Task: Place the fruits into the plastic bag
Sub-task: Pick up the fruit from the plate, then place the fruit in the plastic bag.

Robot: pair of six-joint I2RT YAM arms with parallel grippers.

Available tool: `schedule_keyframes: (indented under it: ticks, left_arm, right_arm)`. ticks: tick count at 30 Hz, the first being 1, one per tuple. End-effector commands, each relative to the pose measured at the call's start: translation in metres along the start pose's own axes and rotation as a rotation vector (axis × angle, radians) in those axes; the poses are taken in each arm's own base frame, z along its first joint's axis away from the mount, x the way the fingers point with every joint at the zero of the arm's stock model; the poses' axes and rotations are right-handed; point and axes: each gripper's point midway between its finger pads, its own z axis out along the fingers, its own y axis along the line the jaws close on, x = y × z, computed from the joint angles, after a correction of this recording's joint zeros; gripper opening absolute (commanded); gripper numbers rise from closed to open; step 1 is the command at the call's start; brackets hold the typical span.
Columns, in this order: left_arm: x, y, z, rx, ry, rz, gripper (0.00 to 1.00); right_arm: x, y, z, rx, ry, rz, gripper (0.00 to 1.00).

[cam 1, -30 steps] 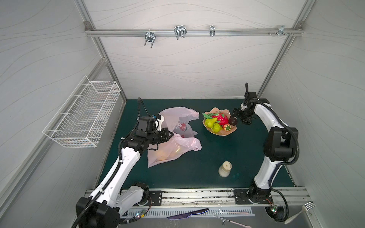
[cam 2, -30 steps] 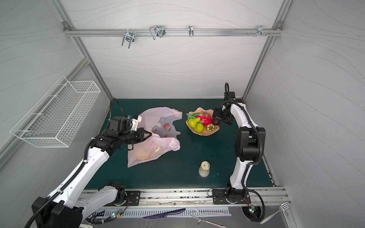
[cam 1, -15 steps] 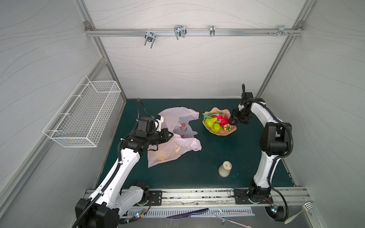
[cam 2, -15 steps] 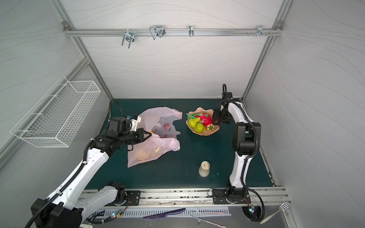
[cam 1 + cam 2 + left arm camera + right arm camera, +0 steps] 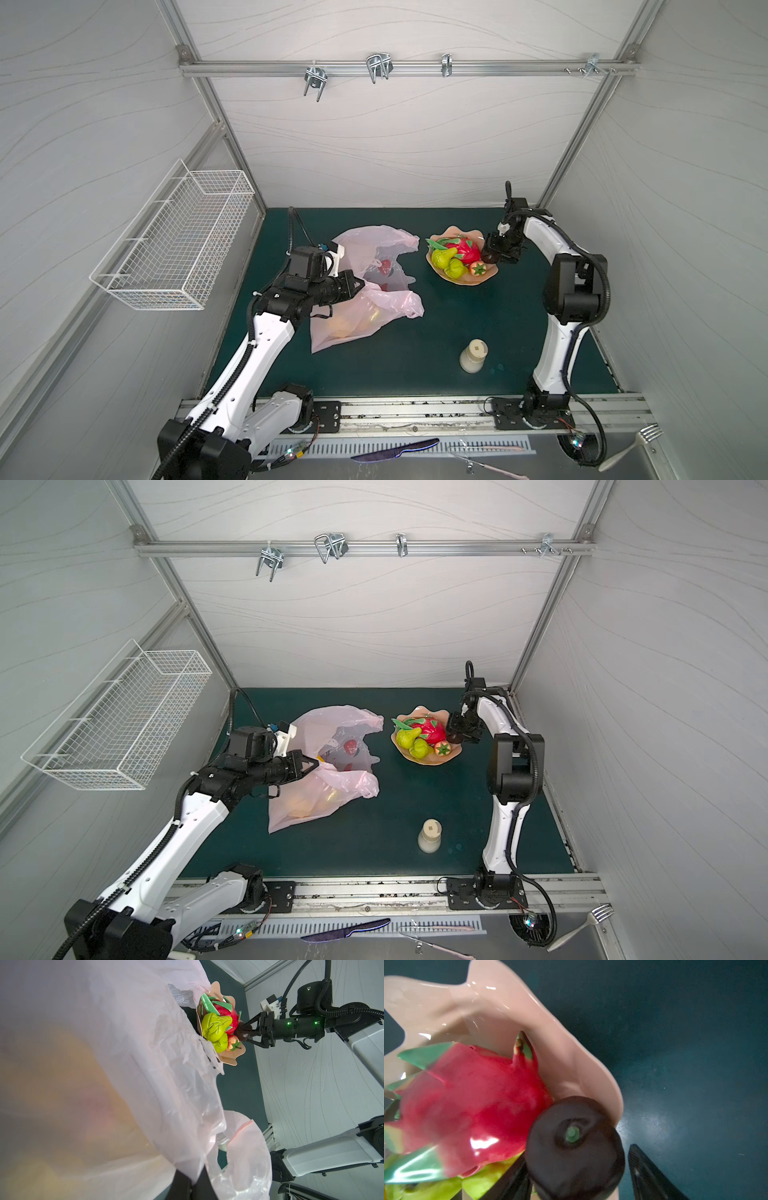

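I saw the pale-pink plastic bag (image 5: 374,307) lying crumpled, its mouth lifted open, with yellow fruit (image 5: 353,326) showing dimly through the film. On the wavy plate (image 5: 465,279) beside it sat a red dragon fruit (image 5: 467,251), two green pears (image 5: 442,257) and a small red-orange fruit (image 5: 478,269). A dark brown round fruit (image 5: 575,1147) rested at the rim.

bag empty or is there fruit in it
Not empty: yellow and orange shapes show through the pink bag in both top views; which fruits they are cannot be told.
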Motion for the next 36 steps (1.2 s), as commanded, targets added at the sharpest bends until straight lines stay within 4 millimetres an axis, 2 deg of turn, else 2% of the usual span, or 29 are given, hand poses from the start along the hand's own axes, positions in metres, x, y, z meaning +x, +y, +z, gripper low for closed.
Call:
schedule_keyframes:
  ticks: [1, 6, 10, 15, 21, 27, 32, 35, 36]
  left_arm:
    - [-0.003, -0.008, -0.006, 0.024, -0.023, 0.022, 0.00]
    - [-0.004, -0.008, -0.006, 0.025, -0.024, 0.024, 0.00]
    - [-0.003, -0.007, -0.005, 0.022, -0.019, 0.025, 0.00]
    - [-0.002, -0.007, -0.005, 0.021, -0.017, 0.027, 0.00]
    - [-0.002, -0.007, -0.004, 0.022, -0.015, 0.025, 0.00]
    - [-0.003, -0.008, -0.003, 0.025, -0.015, 0.026, 0.00]
    - [-0.003, -0.007, -0.002, 0.025, -0.013, 0.026, 0.00]
    - [-0.003, -0.008, -0.002, 0.025, -0.011, 0.026, 0.00]
    - [-0.003, -0.008, -0.003, 0.025, -0.013, 0.027, 0.00]
  right_arm:
    - [0.000, -0.001, 0.003, 0.003, 0.007, -0.008, 0.66]
    - [0.001, 0.002, -0.008, -0.007, -0.011, -0.010, 0.55]
    - [0.001, 0.003, -0.022, -0.009, -0.038, -0.013, 0.50]
    - [-0.001, 0.007, -0.052, -0.010, -0.101, -0.011, 0.46]
    - [-0.004, 0.016, -0.096, -0.042, -0.204, -0.007, 0.45]
    - [-0.003, 0.041, -0.133, -0.167, -0.286, -0.024, 0.45]
    - [0.006, 0.066, -0.139, -0.252, -0.271, -0.063, 0.45]
    - [0.017, 0.094, -0.138, -0.339, -0.241, -0.112, 0.45]
    - [0.022, 0.109, -0.136, -0.382, -0.225, -0.137, 0.45]
